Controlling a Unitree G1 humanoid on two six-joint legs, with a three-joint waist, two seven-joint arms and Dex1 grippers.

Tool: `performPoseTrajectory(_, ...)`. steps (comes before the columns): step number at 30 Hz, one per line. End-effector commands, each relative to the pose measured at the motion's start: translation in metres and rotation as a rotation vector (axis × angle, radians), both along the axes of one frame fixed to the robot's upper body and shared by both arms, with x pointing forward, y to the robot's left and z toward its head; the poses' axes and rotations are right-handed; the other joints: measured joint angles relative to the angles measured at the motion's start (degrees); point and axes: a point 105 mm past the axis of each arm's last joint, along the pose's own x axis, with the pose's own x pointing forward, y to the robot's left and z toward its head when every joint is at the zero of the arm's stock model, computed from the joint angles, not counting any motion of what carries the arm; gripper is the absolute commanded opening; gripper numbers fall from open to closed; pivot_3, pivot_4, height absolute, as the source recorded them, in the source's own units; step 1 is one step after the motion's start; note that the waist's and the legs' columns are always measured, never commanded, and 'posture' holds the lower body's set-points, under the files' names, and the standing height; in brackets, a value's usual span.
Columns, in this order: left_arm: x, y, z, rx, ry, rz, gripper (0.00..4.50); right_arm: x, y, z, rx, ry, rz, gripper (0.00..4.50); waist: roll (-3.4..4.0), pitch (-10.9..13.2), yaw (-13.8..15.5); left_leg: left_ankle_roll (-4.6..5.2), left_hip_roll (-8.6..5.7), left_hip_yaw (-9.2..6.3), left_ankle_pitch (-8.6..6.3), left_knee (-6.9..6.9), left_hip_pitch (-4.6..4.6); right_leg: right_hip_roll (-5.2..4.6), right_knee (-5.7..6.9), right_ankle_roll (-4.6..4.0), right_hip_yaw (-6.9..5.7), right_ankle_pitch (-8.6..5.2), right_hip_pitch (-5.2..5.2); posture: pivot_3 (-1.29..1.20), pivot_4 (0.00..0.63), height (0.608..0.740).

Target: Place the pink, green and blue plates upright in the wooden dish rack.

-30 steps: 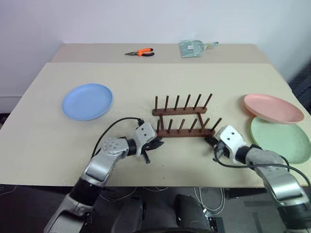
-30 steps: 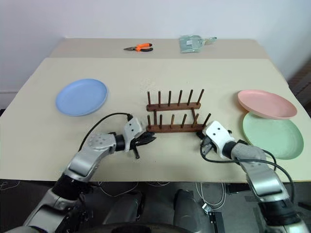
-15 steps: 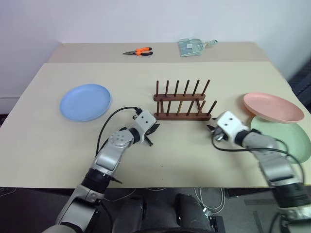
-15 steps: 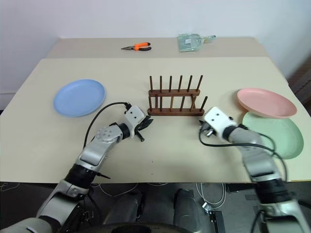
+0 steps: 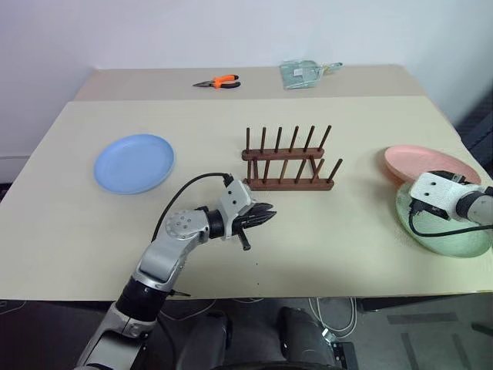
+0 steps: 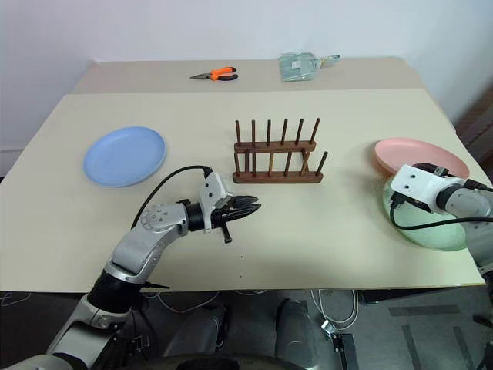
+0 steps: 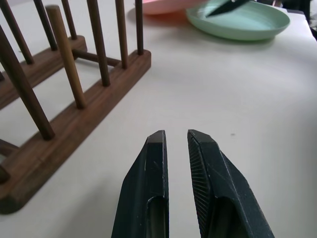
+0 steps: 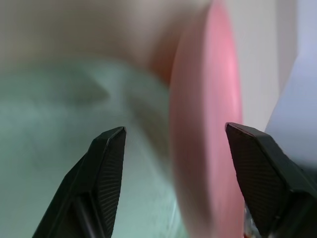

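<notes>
Three round matte plates flat on table [image 5: 347,223]: blue plate [image 5: 134,163] far left, pink plate [image 5: 431,163] overlapping green plate [image 5: 454,235] at right. Wooden dish rack [image 5: 286,159] mid-table, pegs bare. Left gripper [image 7: 174,144] nearly closed, holding nothing, just beside rack. Right gripper [image 8: 173,144] spread wide, over pink rim.

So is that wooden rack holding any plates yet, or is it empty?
Empty. The wooden dish rack shows only bare pegs; the blue plate, pink plate and green plate all lie on the table.
</notes>
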Motion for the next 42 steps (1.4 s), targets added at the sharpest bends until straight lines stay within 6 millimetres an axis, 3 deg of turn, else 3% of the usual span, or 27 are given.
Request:
performPoseTrajectory(1,-0.003,0.003,0.010,-0.008,-0.043,-0.002,0.64,0.009,-0.003,0.013,-0.028,-0.059,0.015,1.38,0.00,0.00,-0.03,0.00,0.00,0.00,0.00,0.00,0.00,0.01,0.00,0.01,0.00,0.00,0.00,0.00,0.150,0.740)
performPoseTrajectory(3,-0.004,0.005,0.008,0.001,-0.043,0.003,0.64,0.011,-0.001,0.018,-0.040,-0.079,0.033,0.33,0.00,0.00,0.02,0.00,0.00,0.00,0.00,0.01,0.00,0.01,0.00,0.01,0.01,0.00,0.01,0.00,0.150,0.740)
performPoseTrajectory(4,-0.005,0.006,0.008,0.002,-0.042,0.004,0.64,0.012,0.001,0.020,-0.046,-0.089,0.046,0.08,0.01,-0.01,0.01,0.00,0.00,0.00,0.00,0.02,0.00,0.01,0.00,0.00,0.01,0.00,0.01,0.00,0.150,0.740)
performPoseTrajectory(7,-0.004,0.009,0.009,0.003,-0.045,0.013,0.64,0.016,0.015,0.044,-0.057,-0.172,0.117,0.08,0.03,0.02,0.11,0.00,0.00,0.01,0.00,0.04,0.00,0.01,0.00,-0.02,0.03,-0.02,0.03,0.00,0.150,0.740)
performPoseTrajectory(8,-0.003,0.011,0.009,0.004,-0.045,0.020,0.64,0.018,0.027,0.062,0.020,-0.240,0.137,0.08,0.06,0.03,0.11,0.00,0.00,0.01,0.00,0.04,0.00,0.01,0.00,-0.02,0.04,-0.02,0.02,0.00,0.150,0.740)
performPoseTrajectory(10,-0.002,0.015,0.010,0.005,-0.046,0.030,0.64,0.020,0.056,0.104,0.353,-0.407,0.166,0.08,0.08,0.06,-0.08,0.00,0.00,0.00,0.00,0.02,0.00,0.01,0.00,0.02,0.05,0.00,0.01,0.00,0.150,0.740)
performPoseTrajectory(12,0.000,0.018,0.010,0.004,-0.045,0.038,0.64,0.011,0.094,0.145,0.867,-0.509,0.248,0.08,0.08,0.09,-0.56,0.00,0.09,-0.02,0.00,0.00,0.02,0.07,0.02,0.05,0.07,0.03,0.02,0.00,0.150,0.740)
performPoseTrajectory(14,0.001,0.019,0.010,0.006,-0.045,0.039,0.64,-0.007,0.129,0.171,1.218,-0.471,0.401,0.08,0.12,0.10,-0.44,0.00,0.11,-0.12,0.00,0.02,0.01,0.11,0.06,0.04,0.08,0.05,0.01,0.00,0.150,0.740)
performPoseTrajectory(15,0.001,0.019,0.010,0.007,-0.046,0.038,0.64,-0.011,0.137,0.177,1.345,-0.460,0.419,0.08,0.09,0.10,0.01,0.00,0.12,-0.20,0.00,0.02,0.00,0.11,0.07,0.03,0.06,0.06,0.02,0.00,0.150,0.740)
performPoseTrajectory(17,0.002,0.020,0.010,0.009,-0.047,0.038,0.64,-0.012,0.144,0.178,1.512,-0.424,0.381,0.08,0.03,0.06,0.55,0.01,0.11,-0.31,-0.01,0.01,-0.04,0.17,0.01,-0.16,0.00,0.17,0.02,0.00,0.150,0.740)
performPoseTrajectory(24,0.001,0.019,0.011,0.006,-0.048,0.035,0.64,-0.010,0.167,0.153,1.685,-0.272,0.239,0.08,-0.03,0.01,1.78,0.02,-0.01,-0.35,0.00,0.11,-0.58,0.08,-0.04,-0.36,-0.03,0.08,-0.38,0.00,0.150,0.740)
performPoseTrajectory(30,0.000,0.020,0.011,0.008,-0.046,0.034,0.64,-0.006,0.169,0.133,1.668,-0.230,0.102,0.08,0.03,-0.04,1.65,0.01,0.00,-0.33,0.02,0.10,-0.70,0.17,0.05,-0.22,-0.03,0.23,-0.59,0.00,0.150,0.740)
performPoseTrajectory(37,-0.001,0.019,0.009,0.013,-0.044,0.031,0.64,-0.004,0.173,0.129,1.662,-0.216,0.061,0.08,0.06,-0.07,1.74,0.03,0.02,-0.32,0.04,0.17,-0.69,0.20,0.04,-0.29,-0.03,0.25,-0.53,0.00,0.150,0.740)
performPoseTrajectory(38,-0.001,0.019,0.009,0.014,-0.044,0.031,0.64,-0.003,0.173,0.128,1.645,-0.223,0.049,0.84,0.05,-0.07,1.69,0.04,0.02,-0.32,0.04,0.16,-0.69,0.20,0.04,-0.28,-0.03,0.25,-0.53,0.00,0.150,0.740)
performPoseTrajectory(42,-0.002,0.019,0.008,0.011,-0.038,0.030,0.64,-0.003,0.174,0.129,1.615,-0.227,0.048,2.67,0.06,-0.06,1.67,0.03,0.02,-0.32,0.05,0.14,-0.71,0.21,0.03,-0.28,-0.03,0.26,-0.57,0.00,0.150,0.740)
